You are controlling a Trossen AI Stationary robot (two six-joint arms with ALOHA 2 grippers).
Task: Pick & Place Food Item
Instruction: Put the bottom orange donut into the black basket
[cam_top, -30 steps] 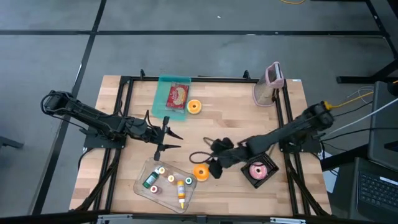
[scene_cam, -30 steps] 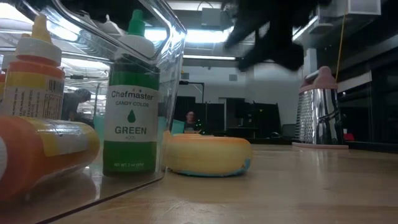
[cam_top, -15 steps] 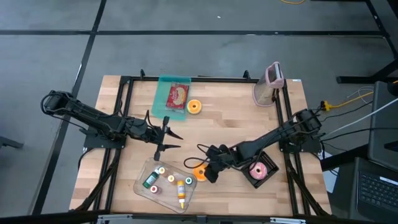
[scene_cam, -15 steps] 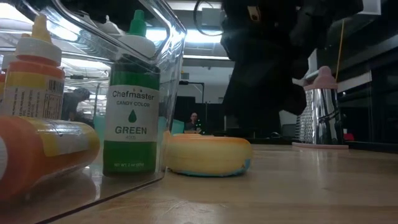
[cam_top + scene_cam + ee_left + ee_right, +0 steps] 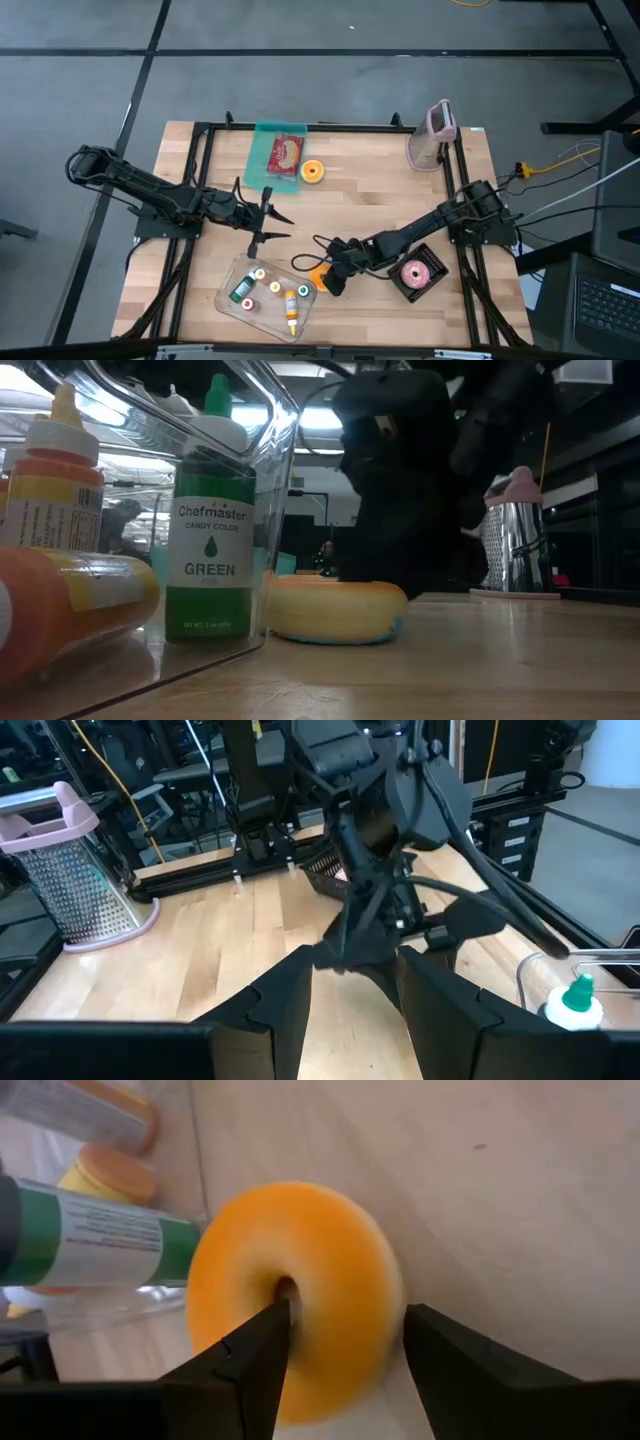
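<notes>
A wooden tabletop point(image 5: 370, 190) seen from above, with a dark robot arm at each side. The right pincer point(image 5: 328, 277) has come down and toward the left since a second ago, when it hovered farther right and higher; it now sits at an orange doughnut point(image 5: 316, 275) near the front middle of the tabletop. In the right wrist view its two dark fingers point(image 5: 245, 1355) stand spread, one at the hole of the doughnut point(image 5: 295, 1295) and one just outside its rim, and whether they touch it cannot be told. The doughnut lies flat on the wood and has not moved. In the low view the dark arm now fills the space right behind the doughnut point(image 5: 335, 610), where a second ago it was only a blur near the top.

Just beside the doughnut stands a clear plastic bin point(image 5: 232, 275) holding small bottles of food colouring, one green with a white label point(image 5: 212, 555).

The left pincer point(image 5: 275, 225) hangs over the left middle of the tabletop in the same place as before, its fingers spread and holding nothing.

Farther back lie a teal tray point(image 5: 262, 180) with a red item in it and a second orange doughnut point(image 5: 313, 172) beside it. A metal grater point(image 5: 432, 140) with a pink handle stands at the far right corner. A pink frosted doughnut point(image 5: 415, 272) rests in a black basket point(image 5: 432, 258) at the right.
</notes>
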